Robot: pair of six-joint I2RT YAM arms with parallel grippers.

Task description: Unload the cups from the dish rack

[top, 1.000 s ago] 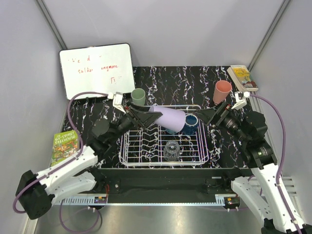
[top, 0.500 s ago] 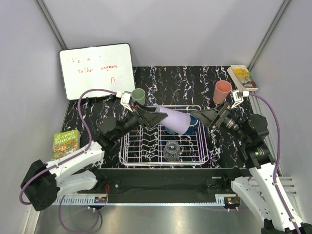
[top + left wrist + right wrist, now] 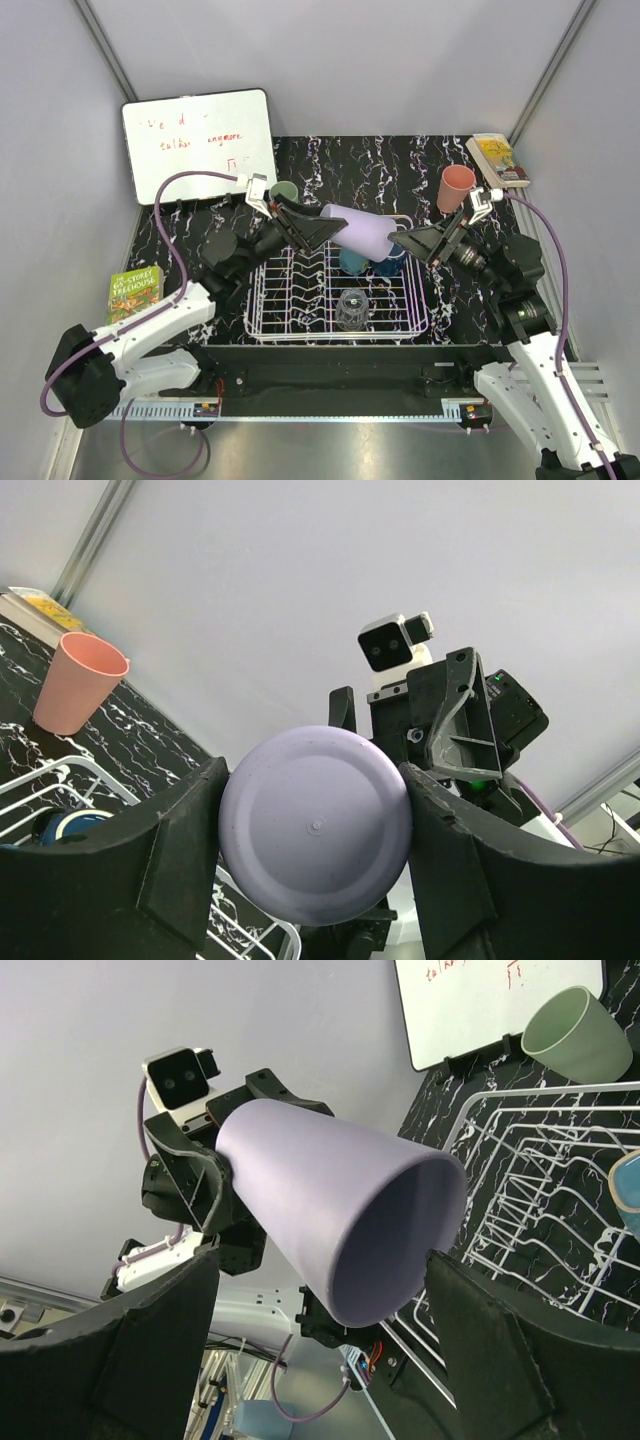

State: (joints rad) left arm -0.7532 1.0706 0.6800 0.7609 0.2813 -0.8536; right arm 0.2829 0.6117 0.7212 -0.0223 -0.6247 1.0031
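My left gripper (image 3: 318, 230) is shut on the lavender cup (image 3: 358, 233) and holds it on its side above the white wire dish rack (image 3: 300, 300), mouth to the right. In the left wrist view the fingers clamp its base (image 3: 315, 825). My right gripper (image 3: 412, 243) is open just right of the cup's mouth. In the right wrist view its fingers (image 3: 130, 1360) flank the cup's open end (image 3: 340, 1210) without touching. A teal cup (image 3: 352, 263), a dark blue cup (image 3: 391, 263) and a clear glass (image 3: 351, 308) sit in the rack. A pale green cup (image 3: 284, 192) and a salmon cup (image 3: 456, 188) stand on the table.
A whiteboard (image 3: 198, 143) leans at the back left. A green book (image 3: 133, 298) lies at the left edge and another book (image 3: 497, 158) at the back right corner. Grey walls close in on both sides of the black marbled table (image 3: 340, 165).
My left gripper has lifted the lavender cup and carried it right, toward the right gripper. My right gripper has moved left to meet the cup's mouth.
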